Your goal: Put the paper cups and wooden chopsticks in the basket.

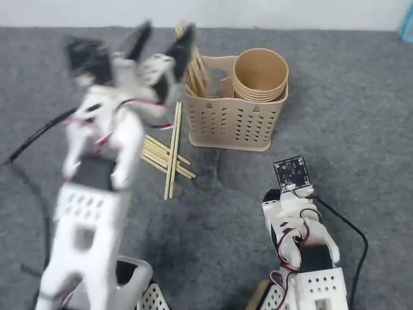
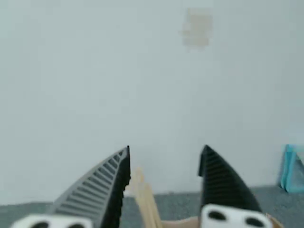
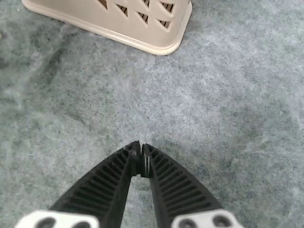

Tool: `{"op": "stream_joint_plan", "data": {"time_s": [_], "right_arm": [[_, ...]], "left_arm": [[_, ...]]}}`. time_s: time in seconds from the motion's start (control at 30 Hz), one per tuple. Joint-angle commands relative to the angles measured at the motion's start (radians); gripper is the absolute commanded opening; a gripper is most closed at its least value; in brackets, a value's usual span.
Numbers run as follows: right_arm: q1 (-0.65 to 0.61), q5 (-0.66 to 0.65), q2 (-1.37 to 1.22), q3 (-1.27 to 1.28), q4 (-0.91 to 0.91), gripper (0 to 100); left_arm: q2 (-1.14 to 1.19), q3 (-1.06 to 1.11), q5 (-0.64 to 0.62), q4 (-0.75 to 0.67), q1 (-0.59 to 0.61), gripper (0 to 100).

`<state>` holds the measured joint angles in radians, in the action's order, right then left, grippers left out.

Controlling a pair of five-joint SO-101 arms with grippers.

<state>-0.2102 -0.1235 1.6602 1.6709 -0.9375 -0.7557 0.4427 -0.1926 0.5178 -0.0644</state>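
Note:
A beige slotted basket (image 1: pixel 232 123) stands at the back of the grey carpet. A stack of paper cups (image 1: pixel 260 74) sits in its right half, and several wooden chopsticks (image 1: pixel 195 68) lean in its left corner. More chopsticks (image 1: pixel 169 155) lie loose on the carpet left of the basket. My left gripper (image 1: pixel 161 45) is raised beside the basket's left top corner, open and holding nothing. In the left wrist view that gripper (image 2: pixel 164 159) frames the standing chopsticks (image 2: pixel 145 199). My right gripper (image 3: pixel 141 159) is shut and empty, low over bare carpet short of the basket (image 3: pixel 156 23).
The right arm (image 1: pixel 297 226) rests at the front right. A black cable (image 1: pixel 35 139) runs along the left side. A blue object (image 1: pixel 408 26) sits at the far right back edge. A pale wall stands behind the carpet.

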Motion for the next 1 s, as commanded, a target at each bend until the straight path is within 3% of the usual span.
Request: {"op": "stream_joint_plan", "data": {"time_s": [0.0,0.23,0.37,0.57,0.83,0.97], "right_arm": [[0.012,0.002,0.016,0.02,0.001,0.9],[0.008,0.002,0.012,0.02,0.001,0.9],[0.007,0.002,0.01,0.02,0.001,0.9],[0.007,0.008,0.01,0.02,-0.002,0.9],[0.007,0.008,0.01,0.02,-0.002,0.9],[0.007,0.008,0.01,0.02,0.001,0.9]], "left_arm": [[-0.12,-0.079,-0.003,0.132,0.14,12],[0.029,-0.081,-0.014,0.245,0.456,1],[0.215,-0.085,-0.077,0.252,0.557,1],[0.491,-0.133,-0.081,0.25,0.578,1],[0.891,-0.377,-0.141,0.258,0.58,1],[1.102,-0.585,-0.198,0.368,0.591,1]]}}
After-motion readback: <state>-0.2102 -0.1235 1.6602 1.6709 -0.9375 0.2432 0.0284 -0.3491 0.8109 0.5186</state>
